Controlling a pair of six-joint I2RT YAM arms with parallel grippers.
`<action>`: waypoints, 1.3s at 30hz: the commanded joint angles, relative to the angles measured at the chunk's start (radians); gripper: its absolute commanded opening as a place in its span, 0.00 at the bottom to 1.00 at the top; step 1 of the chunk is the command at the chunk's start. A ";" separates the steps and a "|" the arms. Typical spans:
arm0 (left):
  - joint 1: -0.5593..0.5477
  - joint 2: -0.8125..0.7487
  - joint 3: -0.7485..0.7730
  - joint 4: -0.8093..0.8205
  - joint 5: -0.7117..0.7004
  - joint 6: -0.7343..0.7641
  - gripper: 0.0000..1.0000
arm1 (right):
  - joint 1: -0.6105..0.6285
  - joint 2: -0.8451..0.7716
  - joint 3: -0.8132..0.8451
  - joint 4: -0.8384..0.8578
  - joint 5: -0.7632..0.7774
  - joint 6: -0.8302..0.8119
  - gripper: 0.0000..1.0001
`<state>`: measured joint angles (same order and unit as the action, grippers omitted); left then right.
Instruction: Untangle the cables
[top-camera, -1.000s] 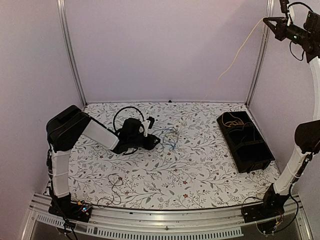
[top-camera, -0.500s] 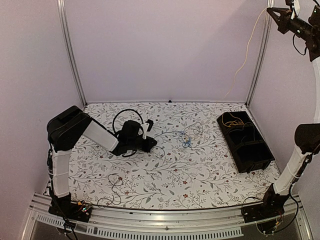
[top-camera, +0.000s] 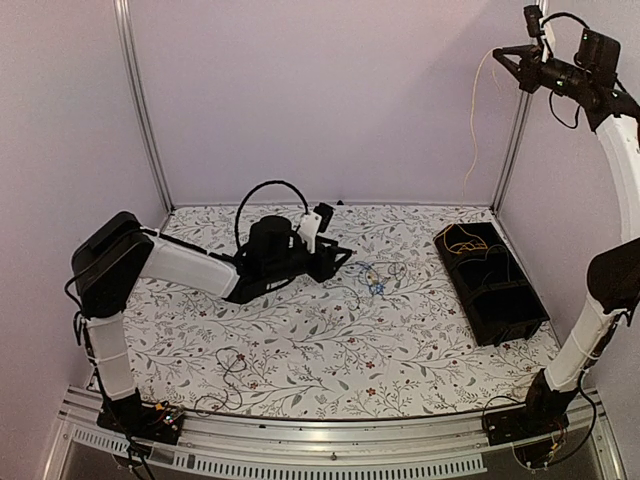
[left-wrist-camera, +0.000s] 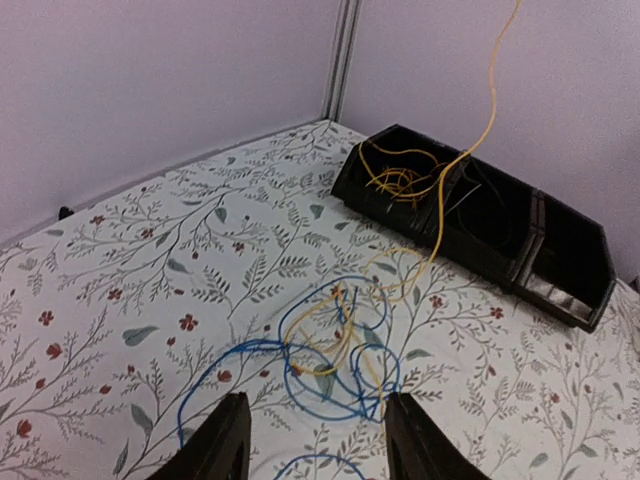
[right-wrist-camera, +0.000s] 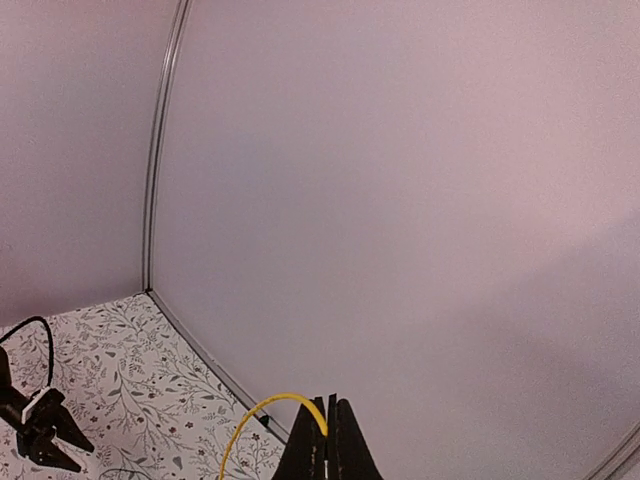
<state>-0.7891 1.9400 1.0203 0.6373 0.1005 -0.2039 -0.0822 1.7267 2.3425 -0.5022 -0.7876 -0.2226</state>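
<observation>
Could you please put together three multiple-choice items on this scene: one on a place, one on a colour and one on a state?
1. Where is the right gripper?
A. High above the table, near the far right corner
B. Resting on the table
C. Low over the table's near edge

2. What colour is the cable pinched in it?
A. Blue
B. Yellow
C. Red

3. How does the left gripper stand?
A. Shut on a cable
B. Shut on nothing
C. Open, holding nothing

Answers:
1 A: the top view shows it raised beside the far right corner post.
2 B: the right wrist view shows the yellow cable arcing out from the closed fingertips.
3 C: the left wrist view shows its fingers spread apart, with the blue cable lying on the table just beyond them.
</observation>
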 joint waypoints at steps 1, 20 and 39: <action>-0.068 0.019 0.156 0.047 0.051 0.106 0.50 | 0.089 -0.044 -0.052 -0.031 0.011 -0.056 0.00; -0.165 0.429 0.753 -0.078 0.270 0.143 0.51 | 0.322 -0.013 -0.069 -0.074 0.011 -0.092 0.00; -0.132 0.418 0.739 -0.042 0.314 0.080 0.00 | 0.324 -0.037 -0.122 -0.078 0.061 -0.104 0.00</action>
<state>-0.9363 2.3894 1.7706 0.5640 0.3950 -0.0883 0.2382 1.7264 2.2311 -0.5781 -0.7631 -0.3153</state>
